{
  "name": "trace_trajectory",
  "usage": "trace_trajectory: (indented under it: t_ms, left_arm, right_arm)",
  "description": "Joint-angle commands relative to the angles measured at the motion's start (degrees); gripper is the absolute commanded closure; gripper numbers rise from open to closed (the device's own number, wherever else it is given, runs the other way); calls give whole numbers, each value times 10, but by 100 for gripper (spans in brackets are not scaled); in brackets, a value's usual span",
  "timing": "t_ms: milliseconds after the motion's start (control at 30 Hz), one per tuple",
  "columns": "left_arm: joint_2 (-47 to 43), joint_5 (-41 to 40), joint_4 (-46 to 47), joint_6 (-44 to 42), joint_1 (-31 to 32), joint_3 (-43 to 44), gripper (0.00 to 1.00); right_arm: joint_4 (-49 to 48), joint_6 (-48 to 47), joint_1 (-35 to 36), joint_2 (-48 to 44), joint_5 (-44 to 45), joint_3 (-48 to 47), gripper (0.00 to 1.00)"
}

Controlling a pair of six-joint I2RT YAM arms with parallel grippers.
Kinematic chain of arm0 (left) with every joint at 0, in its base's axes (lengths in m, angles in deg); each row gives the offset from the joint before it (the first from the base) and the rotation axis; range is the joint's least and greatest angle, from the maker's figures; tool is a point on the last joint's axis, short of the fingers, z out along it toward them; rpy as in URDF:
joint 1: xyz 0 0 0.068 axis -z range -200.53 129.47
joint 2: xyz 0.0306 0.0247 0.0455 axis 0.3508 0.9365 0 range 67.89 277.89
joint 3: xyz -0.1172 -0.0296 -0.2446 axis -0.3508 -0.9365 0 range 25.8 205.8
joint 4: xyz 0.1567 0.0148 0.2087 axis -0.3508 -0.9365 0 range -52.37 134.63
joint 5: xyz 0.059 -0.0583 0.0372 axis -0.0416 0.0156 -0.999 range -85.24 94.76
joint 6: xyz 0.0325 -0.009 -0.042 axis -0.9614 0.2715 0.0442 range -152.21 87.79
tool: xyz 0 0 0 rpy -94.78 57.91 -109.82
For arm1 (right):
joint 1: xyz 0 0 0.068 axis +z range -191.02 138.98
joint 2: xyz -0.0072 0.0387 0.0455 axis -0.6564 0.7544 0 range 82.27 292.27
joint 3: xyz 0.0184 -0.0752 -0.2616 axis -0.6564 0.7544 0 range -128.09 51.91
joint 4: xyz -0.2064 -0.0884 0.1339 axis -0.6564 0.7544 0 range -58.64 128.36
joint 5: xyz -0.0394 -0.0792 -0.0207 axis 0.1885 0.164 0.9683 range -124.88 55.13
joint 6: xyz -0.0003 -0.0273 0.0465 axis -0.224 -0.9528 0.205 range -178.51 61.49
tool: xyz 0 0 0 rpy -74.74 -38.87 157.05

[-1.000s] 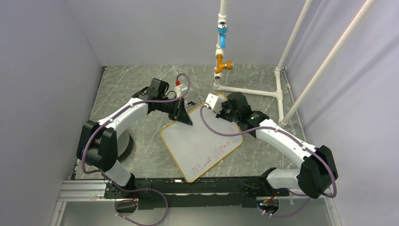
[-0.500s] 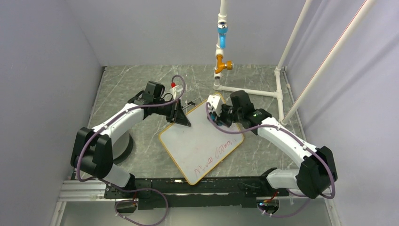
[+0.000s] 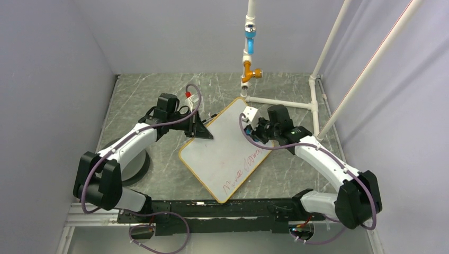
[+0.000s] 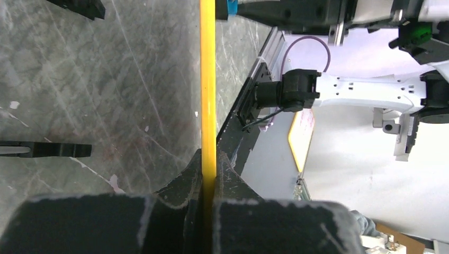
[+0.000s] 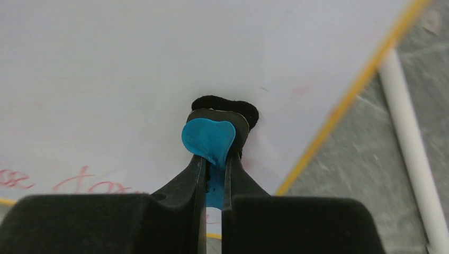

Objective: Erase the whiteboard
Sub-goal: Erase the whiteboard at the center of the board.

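My left gripper (image 3: 203, 132) is closed on the whiteboard (image 3: 225, 153). It pinches the thin yellow frame (image 4: 207, 79) on the board's far-left edge. In the left wrist view the frame runs edge-on straight between my fingers (image 4: 186, 182), with no gap either side.

The whiteboard is held up mid-table over the grey marbled table top (image 3: 143, 100), rotated so one corner points at the arm bases. The edge I'm holding is lifted. The red handwriting (image 3: 242, 170) lies along the near-right edge, and the rest of the white face looks clean.

My right gripper (image 3: 257, 132) is over the board's far-right part, jaws clamped on the blue-and-black eraser (image 5: 209, 136). The eraser's black pad is pressed onto the white surface, just inside the yellow frame. In the right wrist view some red strokes (image 5: 79, 182) sit to the left of the pad, apart from it.

Right of the board, a white pipe frame (image 3: 275, 101) lies on the table near the board's far corner.
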Motion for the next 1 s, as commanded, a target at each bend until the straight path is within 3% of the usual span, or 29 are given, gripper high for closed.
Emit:
trace_trajectory:
  t_ms: [0, 200, 367, 500, 733, 967]
  left_arm:
    - [-49, 64, 95, 59, 2, -7, 100]
    - [-63, 68, 147, 96, 1, -34, 100]
    - [-57, 64, 149, 118, -14, -31, 100]
    - [-42, 74, 159, 138, -36, -36, 100]
    - [-14, 68, 20, 49, -85, 7, 100]
    - [-10, 82, -44, 22, -147, 73, 100]
  right_arm:
    - [-82, 49, -38, -51, 63, 22, 100]
    - [-54, 32, -36, -46, -78, 29, 100]
    - [-4, -31, 34, -38, -176, 24, 100]
    - [33, -90, 96, -21, -172, 9, 100]
    - [71, -202, 156, 8, -147, -26, 100]
    - [80, -85, 118, 30, -136, -149, 100]
